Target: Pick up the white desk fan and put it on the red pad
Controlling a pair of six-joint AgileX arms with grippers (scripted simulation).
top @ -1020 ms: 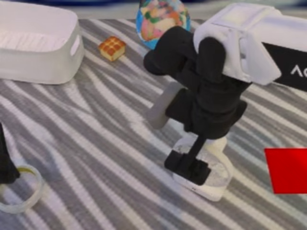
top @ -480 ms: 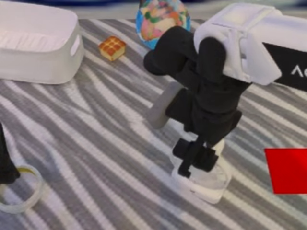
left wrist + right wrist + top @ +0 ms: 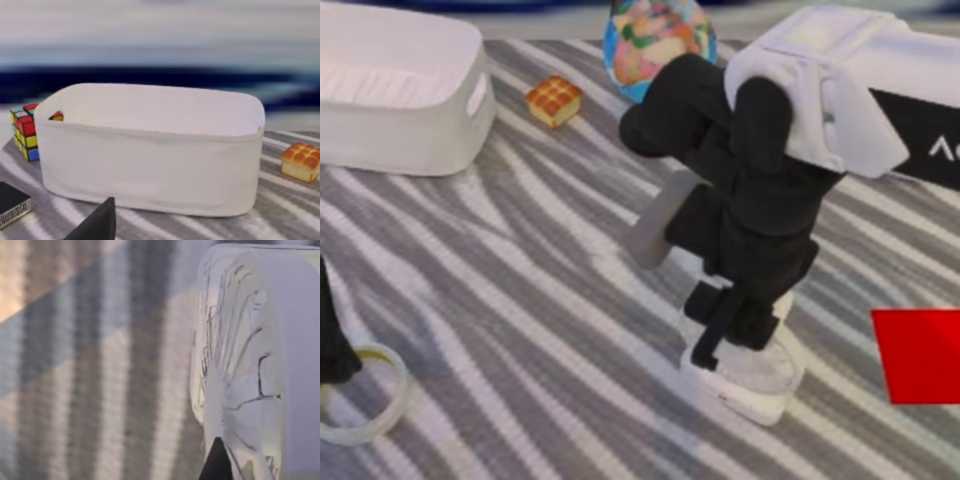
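The white desk fan (image 3: 760, 385) sits right of the table's middle, its translucent grille facing up. My right gripper (image 3: 725, 335) reaches down from above and is shut on the white desk fan. In the right wrist view the fan's grille (image 3: 250, 365) fills one side, and one dark fingertip (image 3: 216, 465) rests against it; the other finger is hidden. The red pad (image 3: 918, 355) lies flat at the right edge, a short way from the fan. My left gripper (image 3: 332, 350) is parked at the left edge and holds nothing.
A large white basket (image 3: 400, 100) stands at the back left, also seen in the left wrist view (image 3: 150, 160). Nearby are a small bread block (image 3: 554, 100), a colourful round object (image 3: 658, 40) and a clear ring (image 3: 365, 400). A colour cube (image 3: 25, 130) sits behind the basket.
My right gripper's fingers have drawn up and closed on the fan. The fan is in about the same spot. The left arm has not moved.
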